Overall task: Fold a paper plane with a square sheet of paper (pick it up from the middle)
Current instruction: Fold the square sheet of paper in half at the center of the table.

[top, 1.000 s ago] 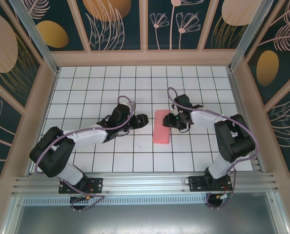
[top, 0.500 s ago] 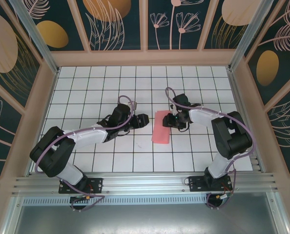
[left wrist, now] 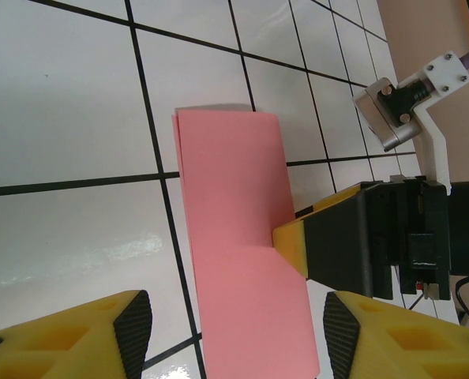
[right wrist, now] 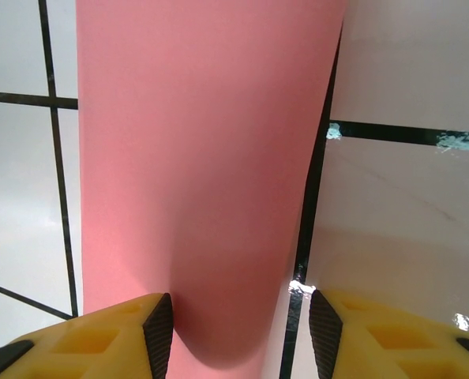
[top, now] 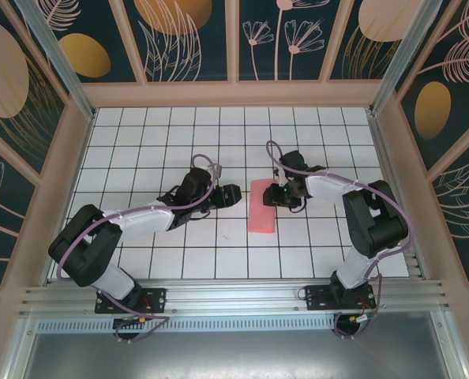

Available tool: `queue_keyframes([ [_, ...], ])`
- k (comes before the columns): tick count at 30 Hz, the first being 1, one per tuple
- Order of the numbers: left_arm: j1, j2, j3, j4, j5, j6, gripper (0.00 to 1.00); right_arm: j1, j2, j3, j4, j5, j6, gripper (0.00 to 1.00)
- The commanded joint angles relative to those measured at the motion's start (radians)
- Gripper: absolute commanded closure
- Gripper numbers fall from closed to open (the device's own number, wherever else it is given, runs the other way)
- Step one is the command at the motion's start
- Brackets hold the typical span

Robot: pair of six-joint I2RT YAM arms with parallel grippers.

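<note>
Glossy white grid-tiled table (top: 140,142) | matte salmon-pink sheet of paper (top: 261,206), folded to a slim flat rectangle, lies between both grippers | right gripper (top: 277,194): fingers apart, one yellow tip touching the sheet's right edge | left gripper (top: 234,195): fingers spread, just left of the sheet

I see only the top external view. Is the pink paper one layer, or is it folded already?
Observer: Folded. The left wrist view shows two layers of the square sheet of paper, slightly offset at one long edge.
Operator: Is the right gripper open?
Observer: Yes. The right gripper is open, and the paper's long edge lies between its fingers.
Operator: And the left one?
Observer: The left gripper is open and empty.
</note>
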Motion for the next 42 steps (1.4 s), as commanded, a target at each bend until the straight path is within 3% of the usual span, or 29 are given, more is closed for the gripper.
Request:
queue_keyframes([
  [1,-0.007,0.011,0.026,0.008,0.013,-0.002,0.38,0.003,-0.03,0.033,-0.047,-0.011,-0.048,0.49],
  [42,-0.016,0.049,0.052,0.006,0.034,-0.007,0.42,-0.001,0.069,0.031,-0.043,0.089,-0.031,0.49],
])
